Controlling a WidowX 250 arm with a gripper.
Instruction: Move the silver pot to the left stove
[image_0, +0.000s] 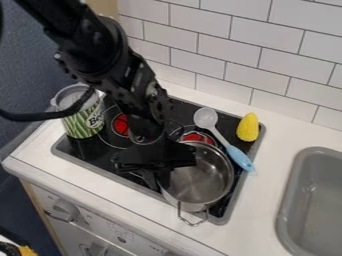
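Silver pot (204, 181) on the stove (87, 152) — claw (157, 171) at its rim (grip: can't tell) — spoon (219, 135) just beside, corn (248, 127) beyond

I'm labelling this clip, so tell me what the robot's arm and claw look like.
The arm is black, with chunky rounded joints and small bolt-like studs. A thick black cable curves out from its side. The claw is black too, with a wide, angular body.

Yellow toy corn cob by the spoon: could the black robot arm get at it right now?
Probably: nothing covers the corn cob, though the blue-handled plastic spoon lies between it and the arm.
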